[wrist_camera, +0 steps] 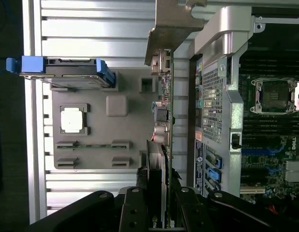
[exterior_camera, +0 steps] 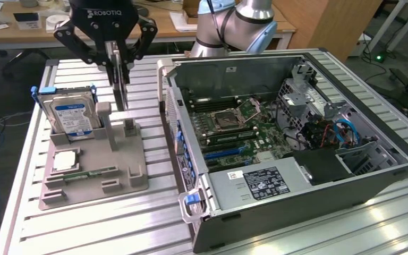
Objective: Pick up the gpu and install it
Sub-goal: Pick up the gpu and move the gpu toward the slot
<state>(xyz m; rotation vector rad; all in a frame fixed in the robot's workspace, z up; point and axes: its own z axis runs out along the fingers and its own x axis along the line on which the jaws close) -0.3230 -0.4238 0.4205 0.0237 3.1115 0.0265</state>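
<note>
The fingers (wrist_camera: 134,205) are closed partway, clamped on either face of the gpu (exterior_camera: 121,85), which is held upright and edge-on by the gripper (exterior_camera: 118,62) above the grey parts holder (exterior_camera: 119,183). Whether the card's lower end is clear of its slot cannot be made out. In the wrist view the grey end bracket (wrist_camera: 176,19) is cut off at the frame edge. A blue-labelled hard drive (exterior_camera: 73,114) stands just beside it, and the open computer case (exterior_camera: 374,175) lies toward the exterior view's right.
</note>
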